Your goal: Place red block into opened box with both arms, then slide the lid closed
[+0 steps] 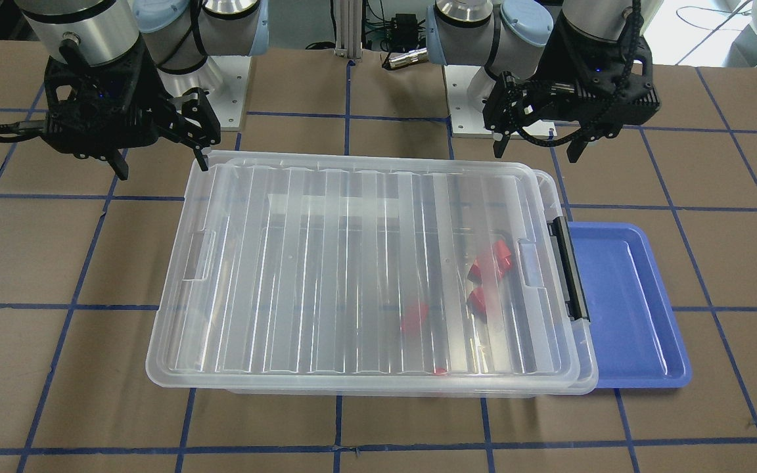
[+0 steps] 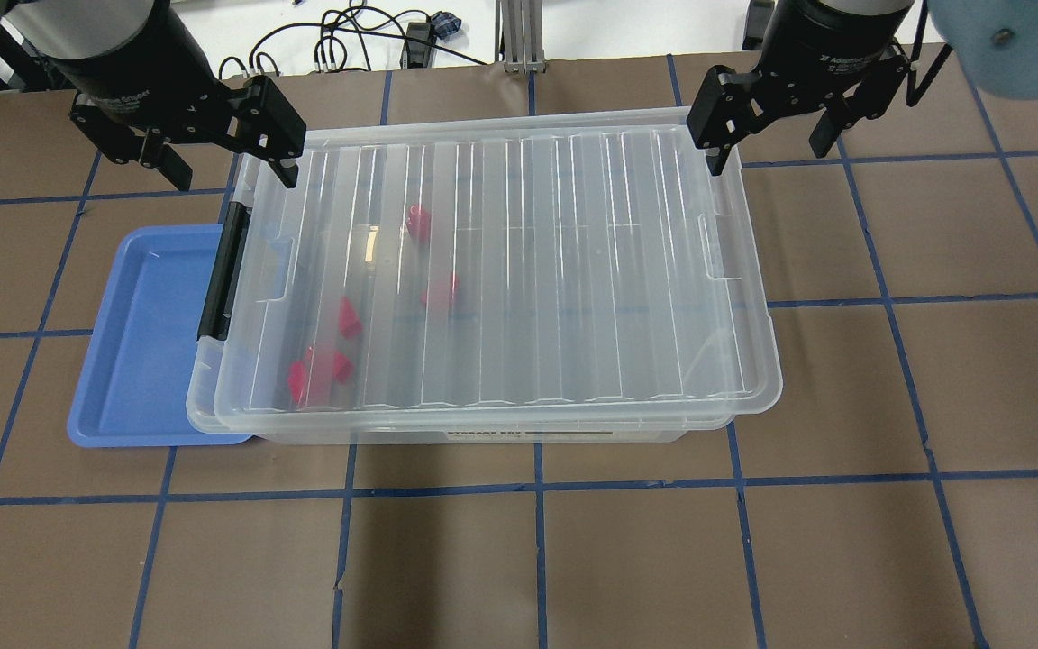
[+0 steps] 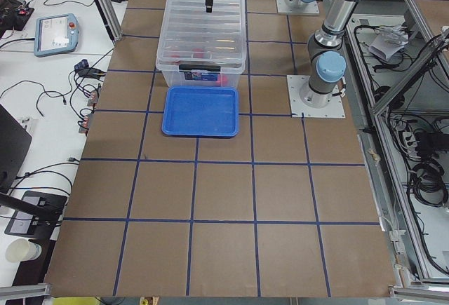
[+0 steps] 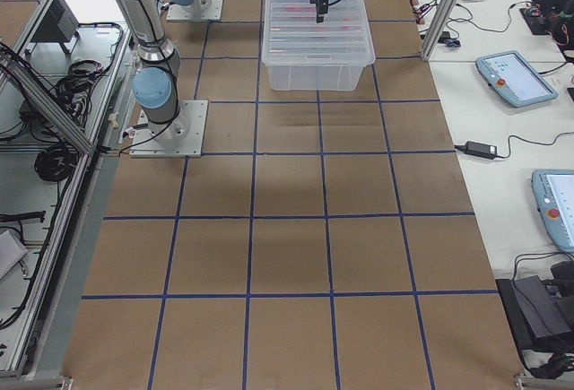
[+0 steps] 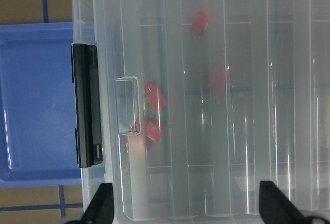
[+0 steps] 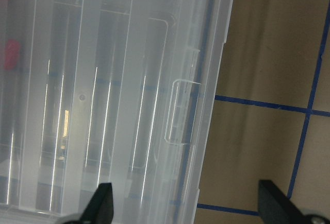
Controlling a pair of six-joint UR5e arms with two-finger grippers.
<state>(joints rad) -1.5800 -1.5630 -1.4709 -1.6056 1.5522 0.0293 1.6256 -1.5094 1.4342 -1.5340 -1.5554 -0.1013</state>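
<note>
The clear box stands mid-table with the ribbed lid lying flat on it, shifted slightly away from the black bar. A narrow strip of box rim shows at the bar side. Several red blocks lie inside and show through the lid, most of them near the bar end. My left gripper hovers open over the box's corner at the bar end on the robot's side. My right gripper hovers open over the opposite corner on that side. Neither holds anything.
A shallow blue tray lies against the box's bar side, partly tucked under its rim. The table is brown board with a blue tape grid. The arms' base plates stand behind the box.
</note>
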